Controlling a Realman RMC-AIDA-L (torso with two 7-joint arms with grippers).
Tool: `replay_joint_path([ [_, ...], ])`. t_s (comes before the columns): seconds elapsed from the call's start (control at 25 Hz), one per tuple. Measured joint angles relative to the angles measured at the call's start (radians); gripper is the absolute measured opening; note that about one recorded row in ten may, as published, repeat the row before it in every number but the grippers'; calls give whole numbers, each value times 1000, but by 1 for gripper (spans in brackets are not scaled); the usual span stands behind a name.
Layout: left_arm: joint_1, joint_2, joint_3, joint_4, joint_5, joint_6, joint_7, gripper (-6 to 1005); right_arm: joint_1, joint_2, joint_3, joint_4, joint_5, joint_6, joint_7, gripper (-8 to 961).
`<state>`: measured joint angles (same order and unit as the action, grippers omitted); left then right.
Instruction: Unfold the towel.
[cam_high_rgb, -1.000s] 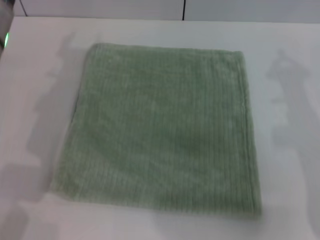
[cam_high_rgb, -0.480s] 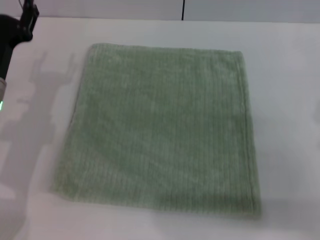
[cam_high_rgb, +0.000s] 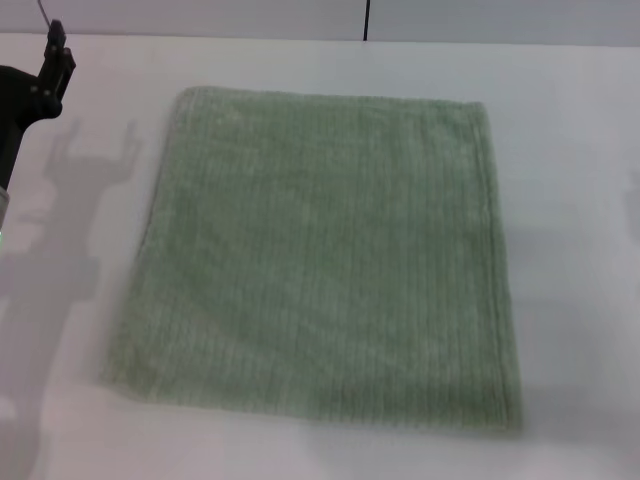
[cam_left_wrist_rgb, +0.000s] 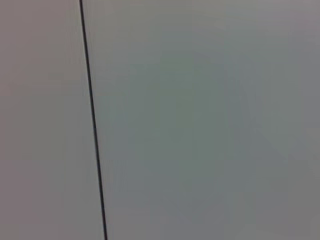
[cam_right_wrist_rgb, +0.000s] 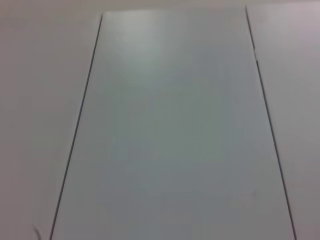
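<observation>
A pale sage-green terry towel (cam_high_rgb: 320, 260), roughly square with fine ribbed lines and a hemmed edge along its right side, lies flat on the plain white surface (cam_high_rgb: 570, 200) in the middle of the head view. Its far edge runs nearly straight across, close to the far part of the surface, and its near edge sits close to the near limit of the view; the near left corner spreads a little further left than the far left corner. No fold or doubled layer can be made out on its top face, though the left edge looks slightly lifted with a thin dark line beneath it. The left hand (cam_high_rgb: 45, 75) shows only as a dark piece of hardware at the far left edge of the head view, well apart from the towel and touching nothing; whether its fingers are wide or narrow cannot be told. Its shadow falls on the surface just left of the towel. The right hand does not appear in any view. Both wrist views show only pale flat panels crossed by thin dark seams (cam_left_wrist_rgb: 92, 120).
</observation>
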<state>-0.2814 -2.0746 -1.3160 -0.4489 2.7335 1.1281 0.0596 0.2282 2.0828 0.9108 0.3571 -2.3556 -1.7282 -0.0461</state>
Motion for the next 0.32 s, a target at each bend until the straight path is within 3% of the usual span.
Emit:
replay_joint_path([
  [0.12, 1, 0, 1, 16, 0, 15, 0, 735, 0, 0, 0, -1, 0, 9, 0, 574],
  [0.32, 2, -1, 13, 32, 0, 24, -6, 735, -1, 0, -1, -4, 0, 22, 0, 574],
])
